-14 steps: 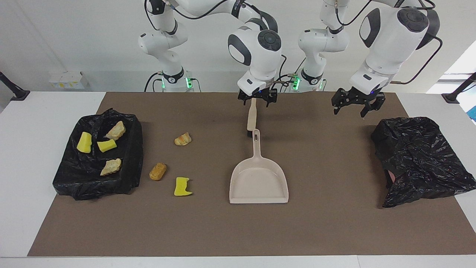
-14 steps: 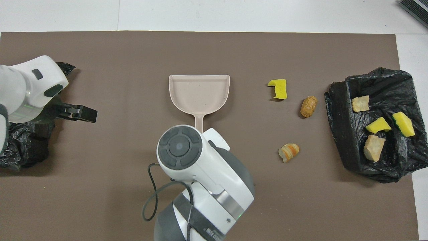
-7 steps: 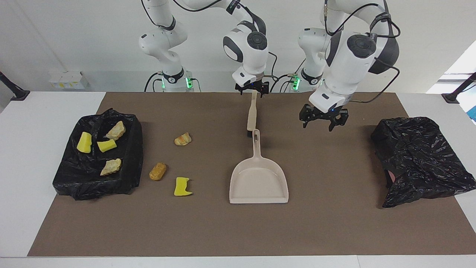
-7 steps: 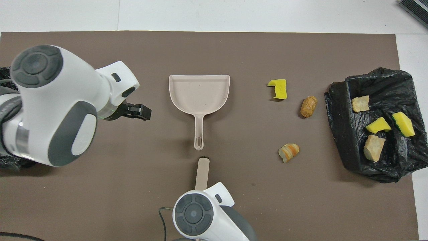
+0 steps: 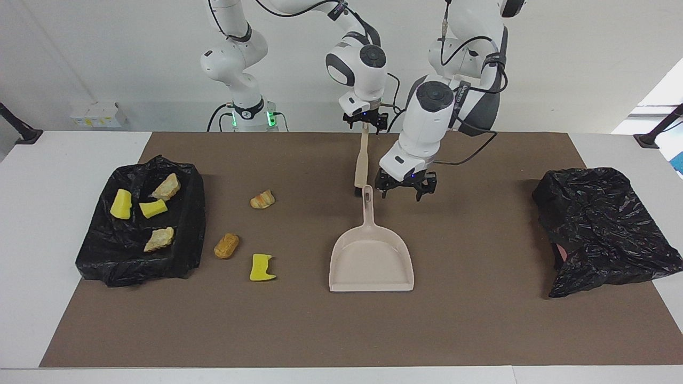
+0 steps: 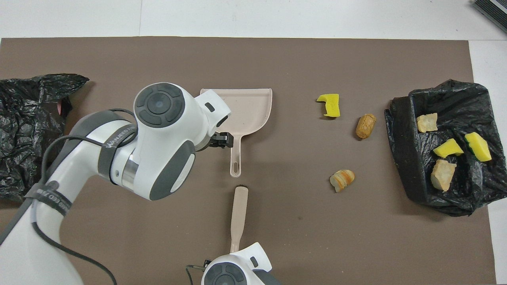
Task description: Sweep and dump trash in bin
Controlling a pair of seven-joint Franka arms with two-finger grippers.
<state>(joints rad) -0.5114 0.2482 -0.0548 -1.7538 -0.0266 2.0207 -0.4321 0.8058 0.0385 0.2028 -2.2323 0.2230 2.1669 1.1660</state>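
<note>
- A brown mat is laid over the white table.
- A beige dustpan is seen flat on the mat near the middle, with its handle pointed toward the robots.
- A beige brush is seen just nearer to the robots than the dustpan handle, roughly in line with it; its dark bristle end lies close to the handle tip.
- The right gripper is placed at the brush's end nearest the robots, and the jaws are seen spread above the handle. Whether the handle is touched cannot be told.
- The left gripper is moving well above the mat just beside the dustpan handle, toward the left arm's end. Its fingers are seen spread wide, and nothing is held.
- Trash: three bits are left loose on the mat, toward the right arm's end from the dustpan: a yellow chunk, a brown roll beside it, and a striped croissant bit nearer to the robots.
- Four more bits, two yellow and two tan, are found in a black-lined tray at the right arm's end.
- A crumpled black bag is seen at the left arm's end of the mat, well apart from the dustpan.
</note>
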